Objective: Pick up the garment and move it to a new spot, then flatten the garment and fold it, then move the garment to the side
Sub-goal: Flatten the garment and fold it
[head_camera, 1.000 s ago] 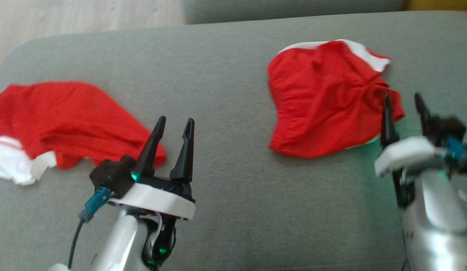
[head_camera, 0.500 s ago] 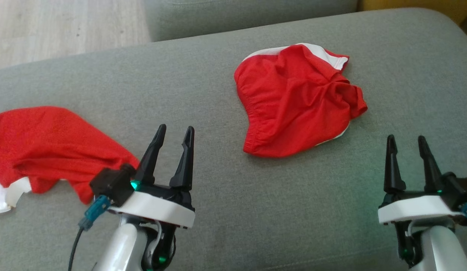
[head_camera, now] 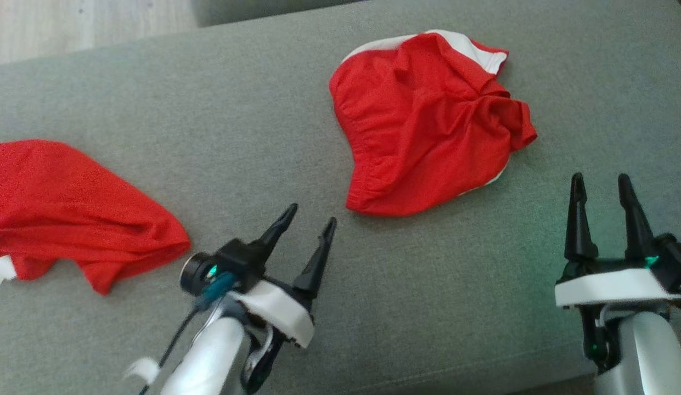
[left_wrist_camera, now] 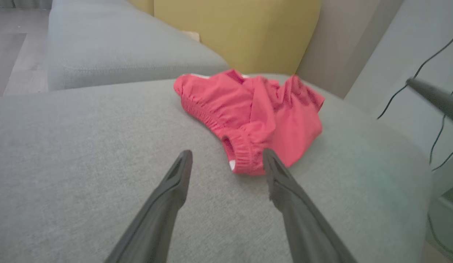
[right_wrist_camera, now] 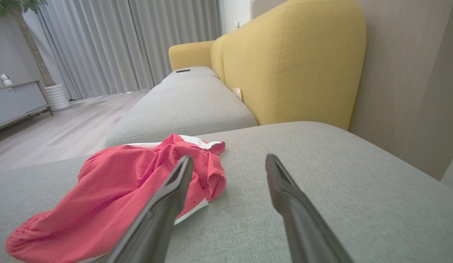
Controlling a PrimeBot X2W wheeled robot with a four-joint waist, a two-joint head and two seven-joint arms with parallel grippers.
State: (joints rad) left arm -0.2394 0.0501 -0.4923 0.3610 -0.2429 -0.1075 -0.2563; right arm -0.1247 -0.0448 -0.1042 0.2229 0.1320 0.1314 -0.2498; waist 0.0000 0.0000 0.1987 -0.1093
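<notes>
Chg vs 1 s back: left end effector [head_camera: 313, 215] swung from straight-ahead to aiming right, at red shorts [head_camera: 422, 126]. Right end effector [head_camera: 601, 178] backed off shorts' edge, now apart, below-right. Head cam shifted too.
Shorts crumpled, mid-right on grey sofa cushion [head_camera: 208, 109], untouched.
Both end effectors spread, empty, low over cushion.
Judgement: pick-up approach starting, left arm leading.
2nd red garment [head_camera: 71, 203] far left.
</notes>
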